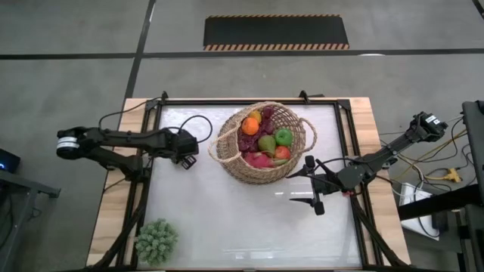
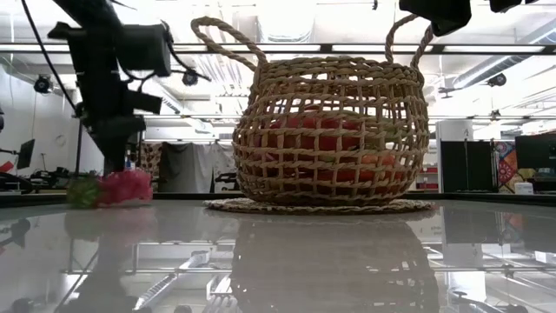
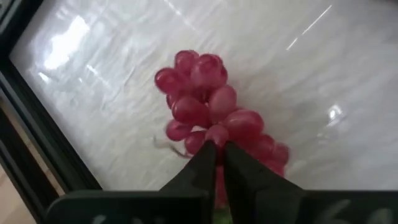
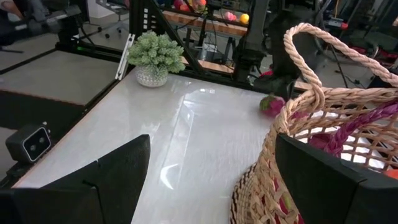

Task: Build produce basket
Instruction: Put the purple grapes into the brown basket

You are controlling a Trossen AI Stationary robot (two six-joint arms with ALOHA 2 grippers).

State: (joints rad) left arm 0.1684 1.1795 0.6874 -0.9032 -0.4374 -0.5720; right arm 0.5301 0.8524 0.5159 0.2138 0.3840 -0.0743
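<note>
Bright overhead light glares off the glossy table [image 1: 249, 219]; nearby wrist-view fingers blur.

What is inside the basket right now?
The basket holds an orange, a green apple, a pear, purple grapes and red fruit. Anything beneath them is covered.

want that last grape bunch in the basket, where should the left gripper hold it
By the narrow stem end of the grape bunch, from above. The bunch lies flat on the table, its round grapes likely slippery. The left gripper is already shut there.
</note>
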